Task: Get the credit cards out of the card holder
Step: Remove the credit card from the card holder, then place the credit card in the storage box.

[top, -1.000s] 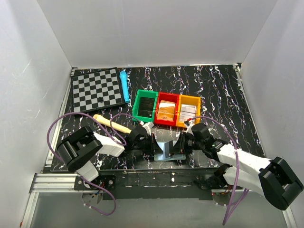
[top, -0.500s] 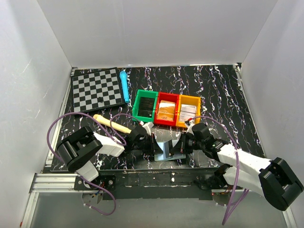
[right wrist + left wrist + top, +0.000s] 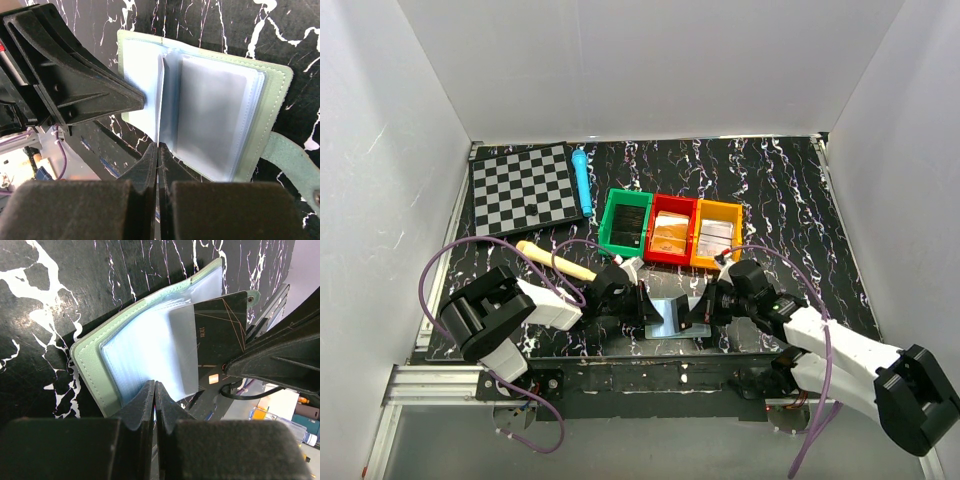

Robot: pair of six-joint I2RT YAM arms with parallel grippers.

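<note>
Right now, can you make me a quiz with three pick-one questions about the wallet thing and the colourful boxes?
1. Where is the card holder?
A. between the left gripper and the right gripper
B. at the far wall
C. inside a bin

2. How many coloured bins stand in a row?
A. two
B. three
C. five

3. The card holder is
A. folded shut
B. torn in half
C. open

Answers:
1 A: the left gripper pinches it and the right one pinches the dark card coming out of it, near the front edge of the table.
2 B: there is a green bin, a red bin and an orange bin side by side.
3 C: its pale blue sleeves are spread out in both wrist views.
</note>
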